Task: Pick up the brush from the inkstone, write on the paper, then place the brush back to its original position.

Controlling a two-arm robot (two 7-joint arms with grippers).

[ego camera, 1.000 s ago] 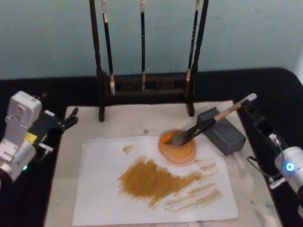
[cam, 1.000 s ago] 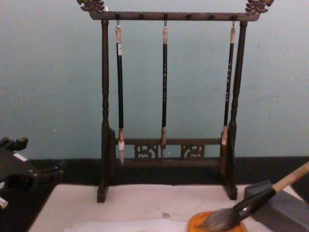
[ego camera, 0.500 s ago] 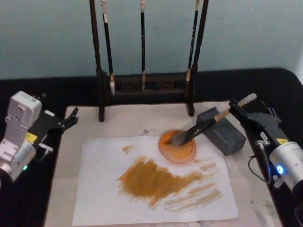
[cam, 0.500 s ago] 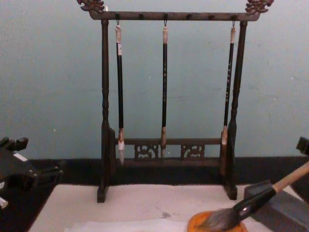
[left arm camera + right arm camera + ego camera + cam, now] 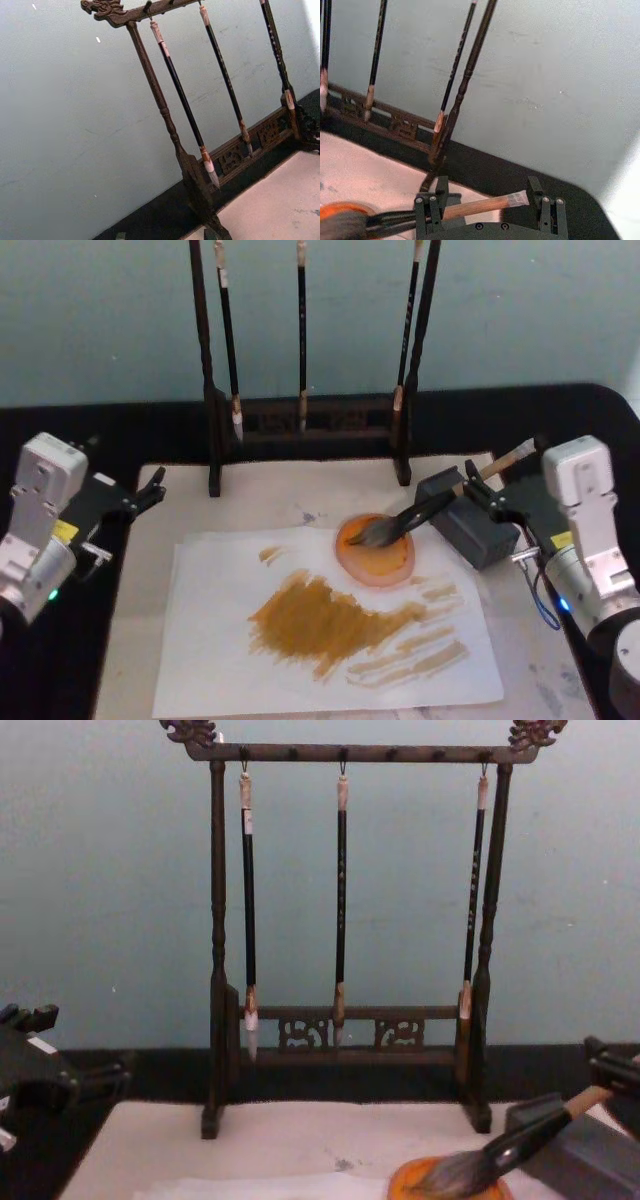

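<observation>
Two matching arms here: each wears a pale grey, boxy wrist housing with a black bracket ahead of it. The left gripper [image 5: 152, 490] has short black fingers, a yellow label and a green light on its silver barrel at 8 o'clock. The right gripper [image 5: 478, 492], at 4 o'clock, carries a yellow label, a blue cable and screws along its black fingers [image 5: 429, 210].

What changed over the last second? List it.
The right gripper swung in from the table's right edge and now straddles the brush handle, fingers open, not gripping. Brush, paper, orange dish and left gripper stayed put.
</observation>
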